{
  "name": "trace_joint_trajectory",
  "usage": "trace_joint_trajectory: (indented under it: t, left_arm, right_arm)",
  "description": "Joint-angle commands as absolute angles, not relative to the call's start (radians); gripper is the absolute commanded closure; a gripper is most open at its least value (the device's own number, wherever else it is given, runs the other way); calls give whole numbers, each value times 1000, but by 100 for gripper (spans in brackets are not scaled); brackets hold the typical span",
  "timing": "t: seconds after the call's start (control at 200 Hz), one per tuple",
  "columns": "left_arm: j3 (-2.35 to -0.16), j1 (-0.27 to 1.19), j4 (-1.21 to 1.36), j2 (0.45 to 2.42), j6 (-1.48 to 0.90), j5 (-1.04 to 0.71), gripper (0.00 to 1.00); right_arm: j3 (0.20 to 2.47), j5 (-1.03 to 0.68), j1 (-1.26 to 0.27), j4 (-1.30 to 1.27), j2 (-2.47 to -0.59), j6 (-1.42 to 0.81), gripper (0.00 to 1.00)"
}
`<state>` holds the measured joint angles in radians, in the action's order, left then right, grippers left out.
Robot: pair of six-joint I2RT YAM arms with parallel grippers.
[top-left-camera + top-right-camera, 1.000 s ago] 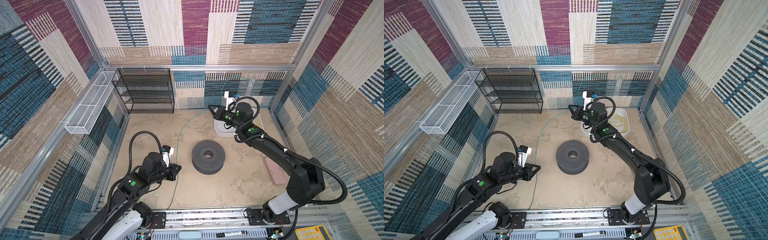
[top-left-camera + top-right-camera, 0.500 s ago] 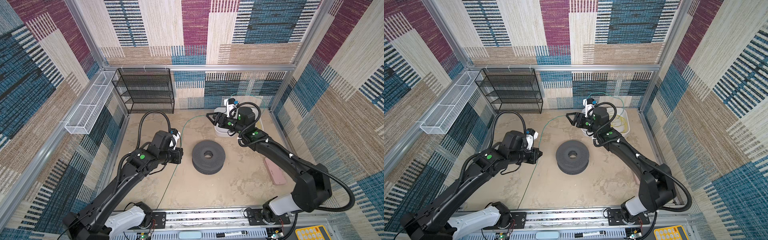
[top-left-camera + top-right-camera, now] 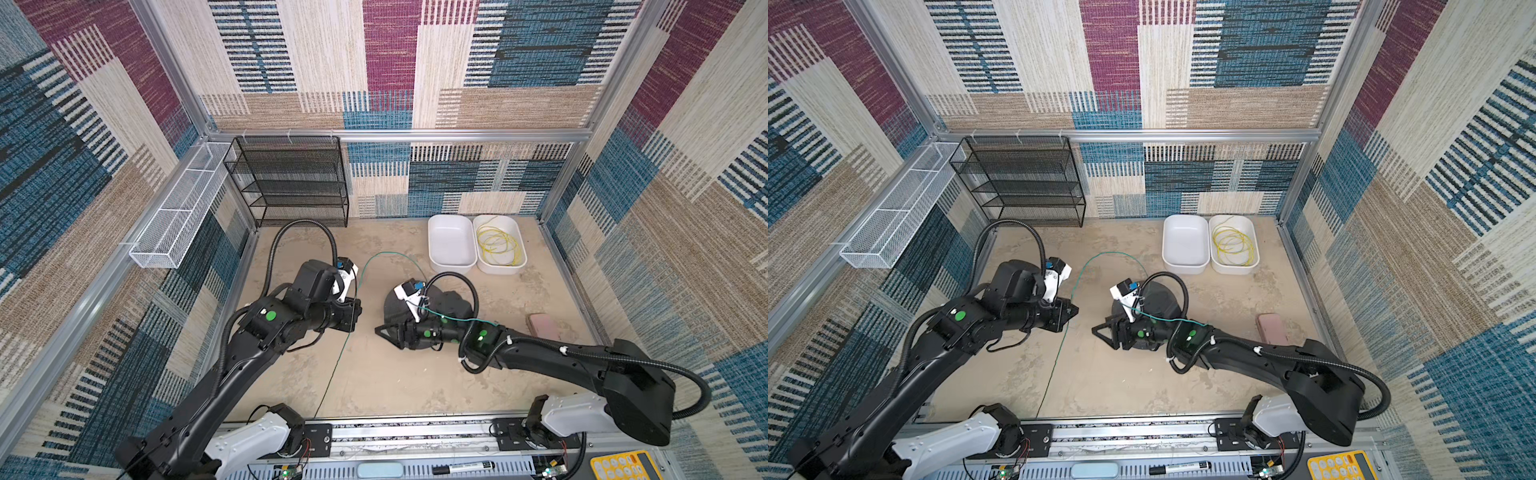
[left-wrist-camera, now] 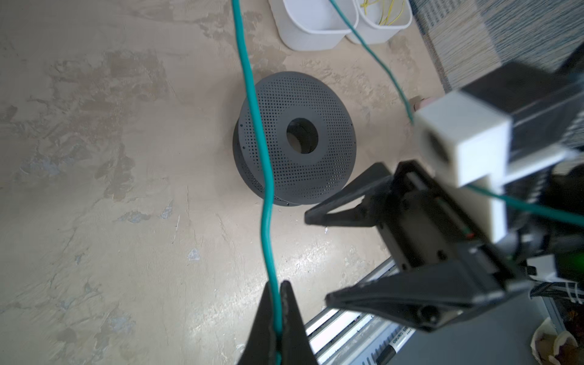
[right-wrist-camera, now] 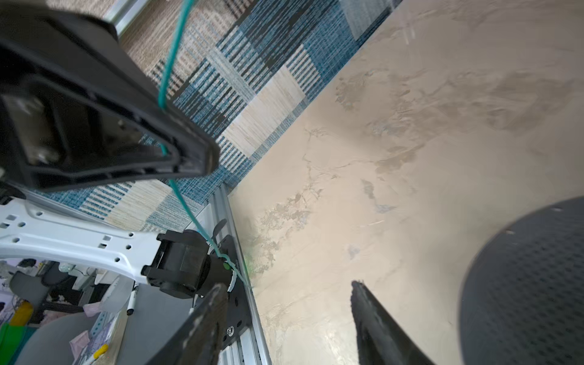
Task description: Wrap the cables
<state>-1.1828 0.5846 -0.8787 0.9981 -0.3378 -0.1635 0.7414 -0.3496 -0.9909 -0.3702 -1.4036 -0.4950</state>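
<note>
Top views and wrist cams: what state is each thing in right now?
left gripper, shut on the teal-green cable.
right gripper, open, holding nothing.
teal-green cable, unwound, looped over the floor, draped across the right arm.
yellow cable, coiled inside a white bin.
other white bin, empty.
spool, lying flat, no cable visibly wound on it.
black rack, shelves empty.

The teal cable [image 4: 253, 94], thin and single-strand, is pinched between the closed jaws of the left gripper [image 4: 277, 286]. It arcs onward and drapes behind the right gripper [image 5: 289, 284], outside its parted jaws. The yellow cable [image 3: 497, 243] lies loosely coiled, well apart from both.
</note>
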Motion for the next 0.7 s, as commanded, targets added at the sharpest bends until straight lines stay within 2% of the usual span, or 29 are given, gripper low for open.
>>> trace_joint_trajectory:
  t: [0.0,0.225,0.331,0.511,0.616,0.661,0.696]
  left_arm:
    - [-1155,583,-434,907,-340,-170,100]
    - [-1128,583,-518,774,-348,-156,100]
    - [-1123,583,-545,754,-337,-147,100]
    - [-1124,582,-541,756,-331,-145,100]
    - [-1130,583,-524,773,-336,-169,100]
    - [-1127,583,-515,776,-335,-174,100]
    - [-1126,583,-511,777,-337,-170,100]
  right_arm:
    - [758,-240,-1076,-600,-1491,-491,34]
    - [862,-237,-1208,-733,-1715,-476,35]
    - [869,-230,-1238,-804,-1763,-494,37]
    - [907,-223,-1260,-798,-1804,-503,49]
    - [914,-216,-1260,-819,-1829,-514,63]
    - [926,-213,-1259,-825,-1839,-520,76]
    - [940,-219,-1260,-823,-1847,-526,89]
